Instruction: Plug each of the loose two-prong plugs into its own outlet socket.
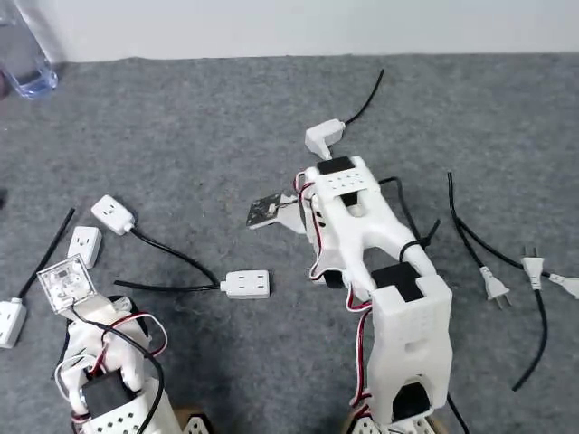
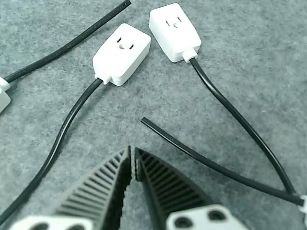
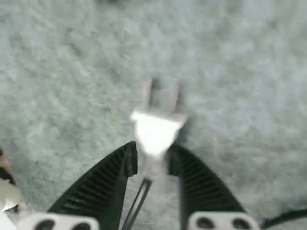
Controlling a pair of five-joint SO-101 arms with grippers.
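We begin at the left pincer (image 2: 133,155). Its ribbed black fingers (image 2: 163,184) meet at the tips and are closed on nothing above the grey surface (image 2: 268,57). Just ahead of those tips, and apart from them, lies the cut end of a black cord (image 2: 192,152). Farther ahead we see two white outlets side by side, the nearer socket (image 2: 122,53) and the farther socket (image 2: 175,31). Their slotted faces are turned up, and each trails its own black lead back past the pincer, one on either side.

The right pincer (image 3: 152,151) is clamped on a white plug (image 3: 156,127). Its fingers press the narrow tail from both sides and the wide body sits just beyond the tips. The two prongs (image 3: 163,93) point straight away from the pincer. A thin dark lead runs back between the fingers.

In the high view, a white socket block (image 1: 247,284) lies between the two arms. Well out to the right of the right arm (image 1: 380,262), a loose plug (image 1: 496,287) and a second loose plug (image 1: 534,267) lie near each other on black leads. Just past that arm's far end sits a white socket body (image 1: 324,137) with a black lead. Farthest off, well beyond the left pincer, a clear bottle (image 1: 23,63) stands at the surface's edge.
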